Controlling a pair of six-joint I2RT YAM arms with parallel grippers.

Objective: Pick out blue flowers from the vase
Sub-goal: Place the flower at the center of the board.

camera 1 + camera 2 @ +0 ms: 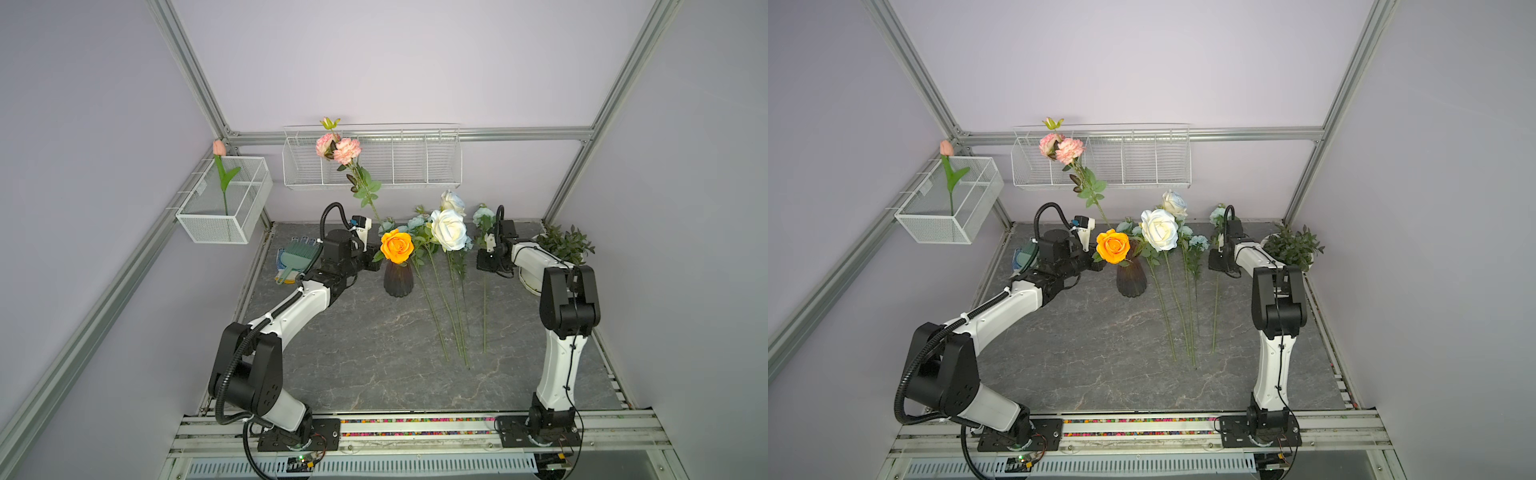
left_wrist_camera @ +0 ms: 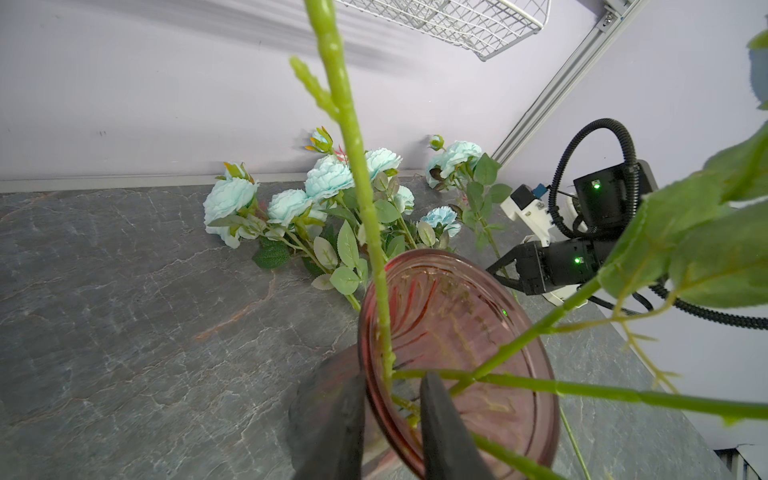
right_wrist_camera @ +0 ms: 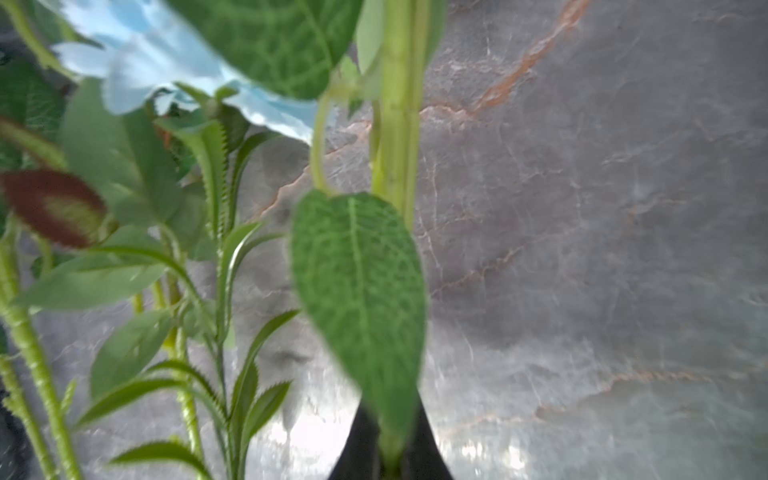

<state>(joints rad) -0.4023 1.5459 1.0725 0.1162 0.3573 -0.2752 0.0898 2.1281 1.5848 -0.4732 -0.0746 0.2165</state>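
Lilac walls, aluminium frame, grey marbled tabletop (image 1: 374, 353). 2 white wire baskets hang on the walls; the side basket (image 1: 216, 230) holds a pink tulip.

Vase (image 1: 398, 280) stands upright toward the back, about mid-width. In it are an orange rose (image 1: 397, 246) and a tall stem of pink carnations (image 1: 338, 147) leaning back-left.

Blue flowers (image 1: 446, 228) lie on the tabletop just right of the vase. Heads point to the back wall, stems fan toward the front edge. In the left wrist view the aqua heads (image 2: 328, 178) cluster near the wall.

Left end effector (image 2: 390, 376) is narrow, pinching the vase rim. 1 finger (image 2: 332, 424) is outside the glass and 1 inside, with green stems crossing beside them.

Right end effector (image 1: 487, 247) is nipped tight on the stem of the rightmost blue flower (image 1: 483, 216), just below its head and a little apart from the rest. The right wrist view is blurred; dark fingers (image 3: 361, 449) meet around a green stem.

Potted plant (image 1: 563, 245) sits behind the right arm.
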